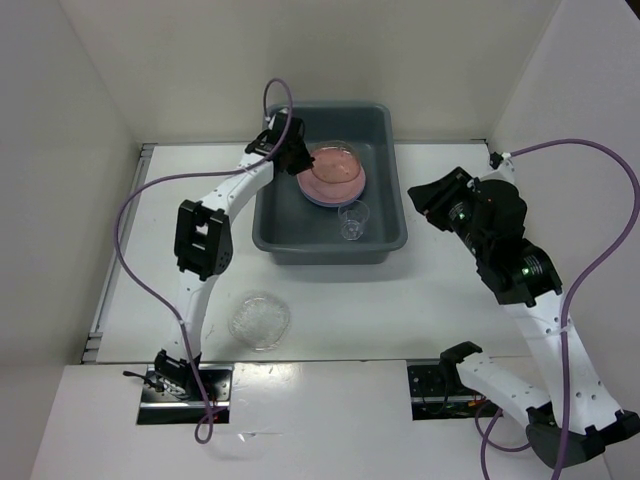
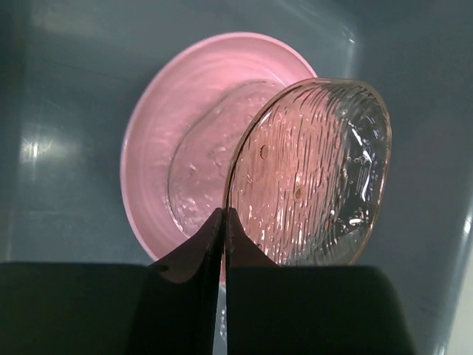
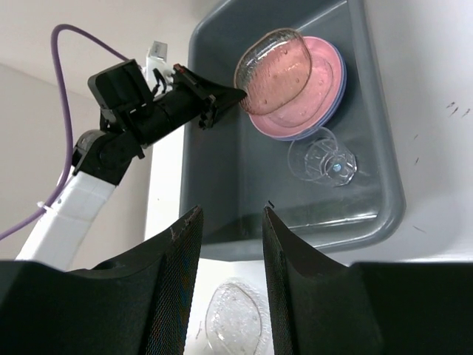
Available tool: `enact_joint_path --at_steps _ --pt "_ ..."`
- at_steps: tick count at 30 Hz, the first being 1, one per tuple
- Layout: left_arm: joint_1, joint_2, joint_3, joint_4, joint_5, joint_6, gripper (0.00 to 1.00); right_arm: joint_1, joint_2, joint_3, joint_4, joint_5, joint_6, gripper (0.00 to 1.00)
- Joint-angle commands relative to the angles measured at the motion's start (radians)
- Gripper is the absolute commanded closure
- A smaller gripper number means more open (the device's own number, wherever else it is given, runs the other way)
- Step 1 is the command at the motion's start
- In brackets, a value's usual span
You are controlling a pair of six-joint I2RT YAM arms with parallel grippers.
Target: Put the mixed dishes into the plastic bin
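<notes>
- Jaws of the left gripper (image 2: 224, 216) are pressing together on the near rim of a clear, ribbed, shallow plastic dish (image 2: 314, 174), pinching it edge-on.
- That clear ribbed dish is hanging tilted inside the large dark grey rectangular plastic bin (image 1: 330, 255), above a round pink plate (image 2: 155, 148); whether its lower edge is touching the plate cannot be told.
- The pink plate is lying flat on the bin floor toward the far side, and it is sitting on a round lilac plate (image 3: 338, 106) whose edge is peeking out from under it.
- A clear plastic cup (image 1: 353, 220) is resting in the bin just beside the stacked plates, on the near-right side of the floor.
- A second clear textured shallow dish (image 1: 259, 320) is lying on the white table (image 1: 450, 300), outside the bin, near its front-left corner and close to the left arm's lower link.
- The right gripper (image 3: 230, 214) is hovering off the bin's right side with its two fingers spread apart and gripping nothing.
- From the right wrist view, the left gripper is reaching in over the bin's left wall, with the held dish sitting over the pink plate.
</notes>
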Motion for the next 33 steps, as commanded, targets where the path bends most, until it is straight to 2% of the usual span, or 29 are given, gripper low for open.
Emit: enact_joint_path --at_steps 1,6,7,8,10,11,12,14,17,21,25,26,29,30,33 --pt "-0.008 0.046 0.061 -0.012 -0.030 0.023 0.93 -0.006 -0.021 -0.011 0.003 0.011 -0.011 0.57" --pt "-0.018 0.082 0.061 -0.023 -0.001 0.023 0.90 -0.006 -0.021 -0.020 0.003 0.020 -0.002 0.57" --pt "-0.018 0.082 0.061 -0.023 -0.001 0.032 0.86 -0.006 -0.021 -0.020 0.003 0.020 -0.001 0.57" --pt "-0.018 0.082 0.061 -0.023 -0.001 0.032 0.71 -0.006 -0.021 -0.020 0.003 0.020 -0.001 0.57" --pt "-0.018 0.070 0.061 -0.023 -0.013 0.042 0.53 -0.006 -0.021 -0.020 0.003 0.020 0.008 0.57" --pt "-0.018 0.057 0.051 -0.023 -0.024 0.042 0.50 -0.006 -0.021 -0.020 0.003 0.020 0.008 0.57" --pt "-0.018 0.022 0.041 0.012 -0.024 0.052 0.44 -0.006 -0.021 -0.020 0.003 0.010 0.008 0.57" --pt "-0.018 -0.019 0.041 0.025 -0.009 0.077 0.38 -0.006 -0.030 -0.029 0.003 0.001 0.017 0.57" --pt "-0.018 -0.148 0.043 0.043 0.022 0.100 0.33 -0.006 -0.015 -0.029 -0.037 -0.038 -0.015 0.57" --pt "-0.009 -0.420 -0.020 0.037 0.016 0.155 0.29 0.003 0.019 -0.096 -0.083 -0.150 -0.075 0.57" --pt "0.073 -0.646 -0.231 0.014 0.028 0.164 0.29 0.014 -0.045 -0.158 -0.083 -0.245 -0.129 0.58" --pt "0.093 -0.692 -0.370 0.014 0.002 0.164 0.29 0.025 -0.045 -0.158 -0.114 -0.263 -0.147 0.58" --pt "0.168 -0.858 -0.584 -0.009 -0.029 0.155 0.28 0.025 -0.056 -0.179 -0.175 -0.303 -0.210 0.60" --pt "0.189 -0.925 -0.711 -0.027 -0.029 0.155 0.28 0.035 -0.056 -0.195 -0.187 -0.340 -0.222 0.61" --pt "0.205 -1.040 -0.863 -0.073 -0.029 0.144 0.26 0.035 -0.067 -0.270 -0.198 -0.407 -0.232 0.61"
